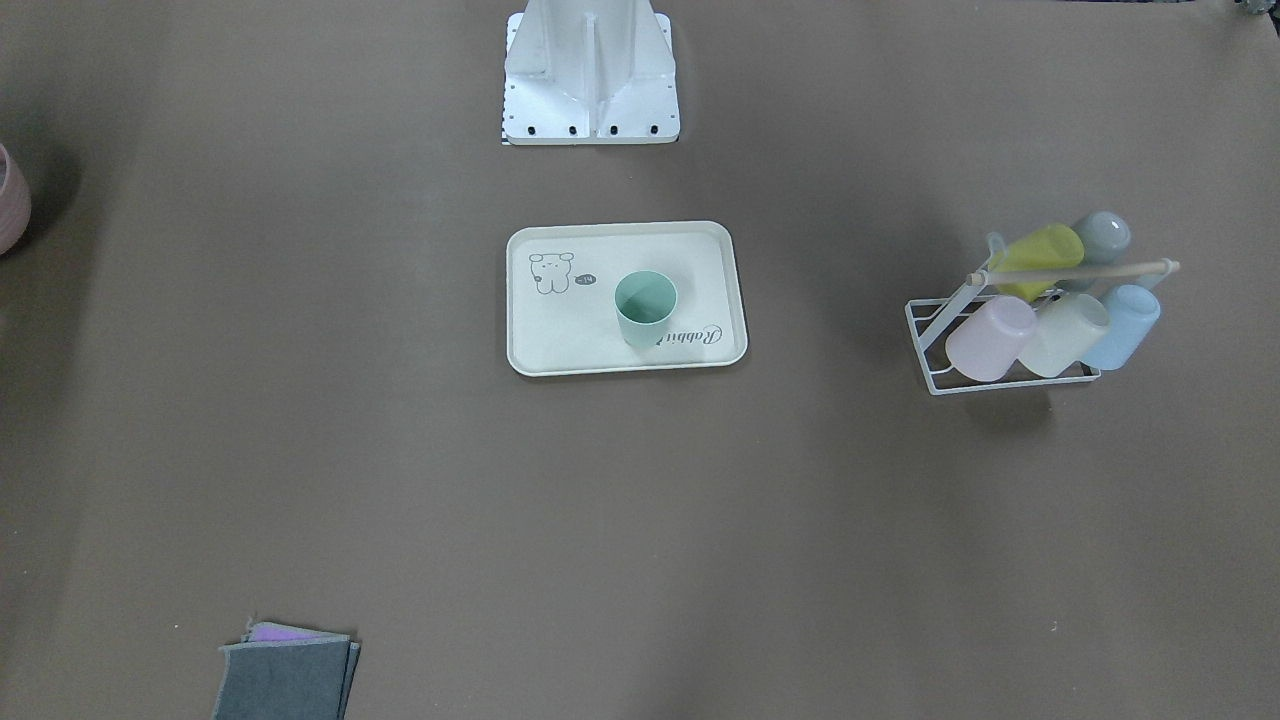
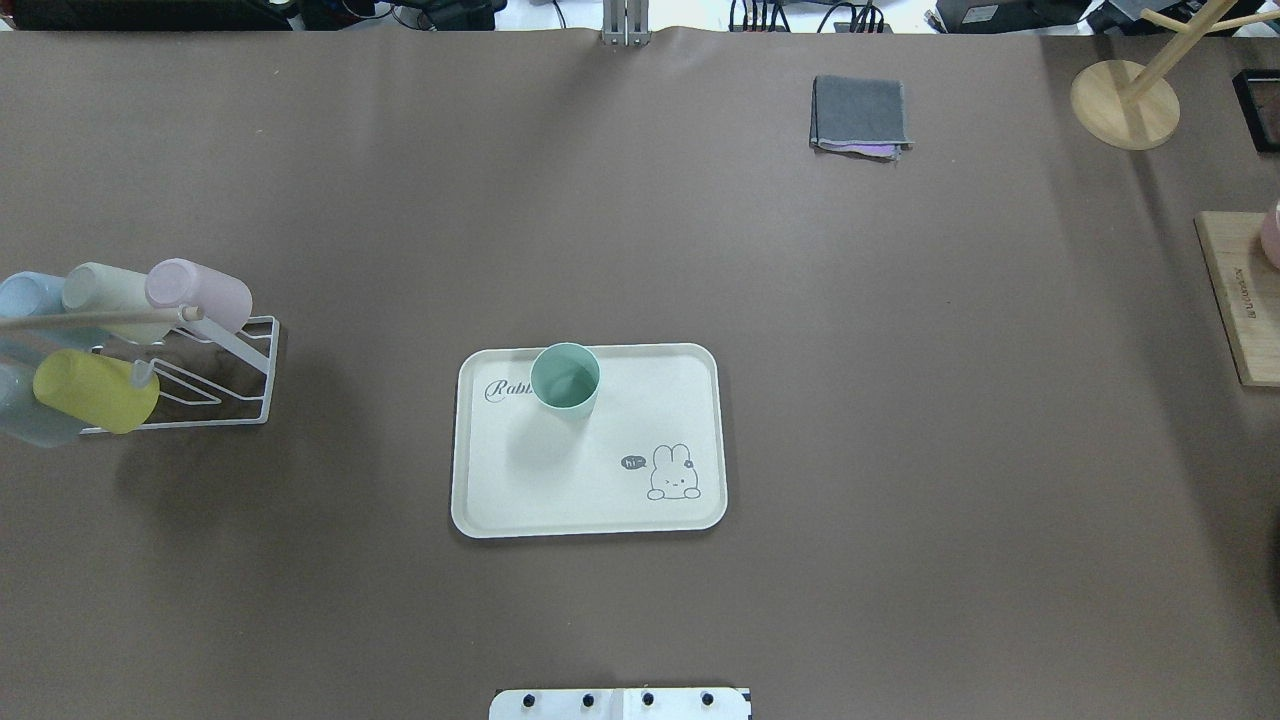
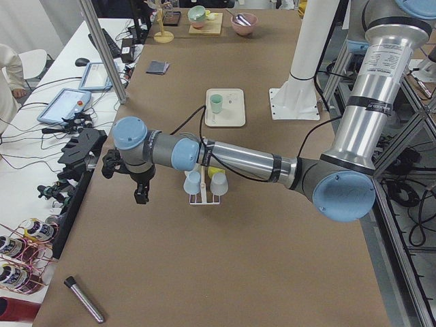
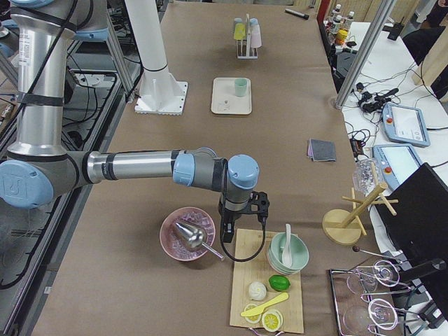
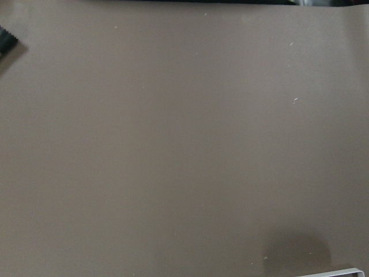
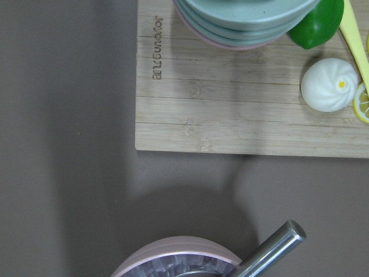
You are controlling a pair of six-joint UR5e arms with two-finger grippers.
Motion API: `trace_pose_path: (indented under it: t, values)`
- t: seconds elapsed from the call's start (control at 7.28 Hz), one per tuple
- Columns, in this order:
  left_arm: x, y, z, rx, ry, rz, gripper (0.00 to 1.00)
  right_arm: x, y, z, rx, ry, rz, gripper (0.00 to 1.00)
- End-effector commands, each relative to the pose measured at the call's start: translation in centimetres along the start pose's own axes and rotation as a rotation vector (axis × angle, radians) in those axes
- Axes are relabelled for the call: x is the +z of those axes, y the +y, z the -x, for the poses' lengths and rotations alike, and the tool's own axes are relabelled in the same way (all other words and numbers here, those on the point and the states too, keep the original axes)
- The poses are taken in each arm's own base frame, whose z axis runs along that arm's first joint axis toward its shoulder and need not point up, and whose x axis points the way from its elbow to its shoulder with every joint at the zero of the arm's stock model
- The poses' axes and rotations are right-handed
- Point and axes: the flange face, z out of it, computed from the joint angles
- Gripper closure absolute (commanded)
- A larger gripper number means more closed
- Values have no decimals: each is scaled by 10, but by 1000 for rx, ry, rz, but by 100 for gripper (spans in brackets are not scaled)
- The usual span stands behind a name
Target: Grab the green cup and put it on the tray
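Standing upright on tray (image 2: 590, 470): green cup (image 2: 565, 378)

Soft light from above falls evenly on the matte brown table (image 2: 900, 400). In the overhead view the green cup (image 2: 565, 377) casts a faint, diffuse shadow on the tray (image 2: 590, 500), and the cup rack (image 2: 200, 426) casts a broader one. The front-facing view darkens at its left edge. The left wrist view is dim and low in contrast. In the right wrist view a blurred shadow crosses the bamboo board (image 6: 230, 115).
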Motion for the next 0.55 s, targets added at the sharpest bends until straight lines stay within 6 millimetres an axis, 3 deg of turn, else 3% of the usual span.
trace_pose_path:
  t: [0.0, 0.41]
  values:
    - [17, 22, 24, 17, -7, 40, 2, -1, -1, 1, -2, 3, -2, 0]
    - [22, 44, 50, 12, -10, 54, 2, -1, -1, 1, -2, 0, -2, 0]
